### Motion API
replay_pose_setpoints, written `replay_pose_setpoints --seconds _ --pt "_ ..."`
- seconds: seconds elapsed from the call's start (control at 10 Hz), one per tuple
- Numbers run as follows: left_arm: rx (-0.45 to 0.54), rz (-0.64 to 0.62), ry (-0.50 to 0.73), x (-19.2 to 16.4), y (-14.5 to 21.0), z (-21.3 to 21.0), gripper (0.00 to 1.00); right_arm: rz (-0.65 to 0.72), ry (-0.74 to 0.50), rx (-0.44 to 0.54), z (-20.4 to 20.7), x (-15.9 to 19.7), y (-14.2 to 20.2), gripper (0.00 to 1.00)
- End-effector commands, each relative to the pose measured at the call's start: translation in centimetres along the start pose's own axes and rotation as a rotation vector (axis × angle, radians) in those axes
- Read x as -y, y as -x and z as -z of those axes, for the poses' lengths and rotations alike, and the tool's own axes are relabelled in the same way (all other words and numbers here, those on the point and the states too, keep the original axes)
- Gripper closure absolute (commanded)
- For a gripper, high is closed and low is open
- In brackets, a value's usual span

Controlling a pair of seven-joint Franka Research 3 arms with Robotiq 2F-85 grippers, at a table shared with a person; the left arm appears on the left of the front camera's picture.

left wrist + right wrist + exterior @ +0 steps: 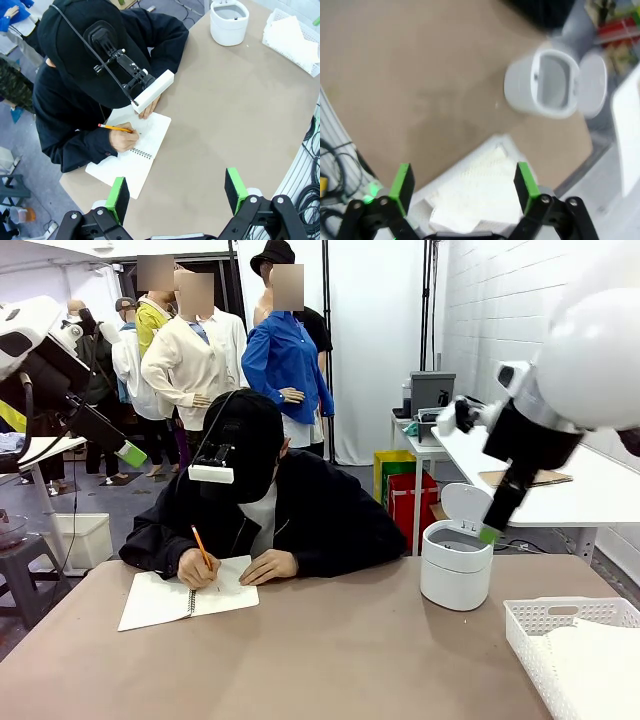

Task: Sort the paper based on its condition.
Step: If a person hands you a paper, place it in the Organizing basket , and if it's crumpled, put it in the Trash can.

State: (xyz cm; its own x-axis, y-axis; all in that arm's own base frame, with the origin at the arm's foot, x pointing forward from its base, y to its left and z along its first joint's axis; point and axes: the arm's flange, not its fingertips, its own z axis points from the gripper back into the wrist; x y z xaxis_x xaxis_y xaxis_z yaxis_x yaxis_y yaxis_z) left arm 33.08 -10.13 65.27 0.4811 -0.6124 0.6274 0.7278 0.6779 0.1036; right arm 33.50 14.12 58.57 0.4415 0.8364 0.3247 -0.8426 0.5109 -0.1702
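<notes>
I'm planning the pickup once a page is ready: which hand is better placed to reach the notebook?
Likely the left. The left hand, open, looks down on the notebook; the right hand, open, hangs by the bin and basket, across the table.

You have a tan surface (330, 660). Person (300, 515) in black sits at the far side, bent over an open spiral notebook (160, 600), orange pencil (202, 548) tip at the page. White bin (455, 570) with lid up, right of the person. White perforated basket (560, 604) at the near right corner.
</notes>
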Motion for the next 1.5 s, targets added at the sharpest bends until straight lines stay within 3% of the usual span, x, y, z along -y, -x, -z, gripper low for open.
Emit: replay_pose_setpoints --seconds 0.0,0.3,0.6,0.9,1.4 --pt "-0.005 -0.012 -0.009 0.2 0.0 0.0 0.00 -0.087 -0.082 0.085 -0.5 3.1 -3.6 0.00" --pt "-0.005 -0.012 -0.009 0.2 0.0 0.0 0.00 -0.069 -0.120 0.305 -1.2 6.1 -8.2 0.00" --pt "-0.005 -0.012 -0.009 0.2 0.0 0.0 0.00 -0.035 -0.128 0.400 -2.0 7.2 -9.1 0.00" --pt "-0.005 -0.012 -0.009 0.2 0.0 0.0 0.00 -0.005 -0.139 0.441 -2.1 7.6 -9.0 0.00" --pt "-0.005 -0.012 -0.009 0.2 0.0 0.0 0.00 0.046 -0.104 0.378 -3.4 5.9 -7.6 0.00"
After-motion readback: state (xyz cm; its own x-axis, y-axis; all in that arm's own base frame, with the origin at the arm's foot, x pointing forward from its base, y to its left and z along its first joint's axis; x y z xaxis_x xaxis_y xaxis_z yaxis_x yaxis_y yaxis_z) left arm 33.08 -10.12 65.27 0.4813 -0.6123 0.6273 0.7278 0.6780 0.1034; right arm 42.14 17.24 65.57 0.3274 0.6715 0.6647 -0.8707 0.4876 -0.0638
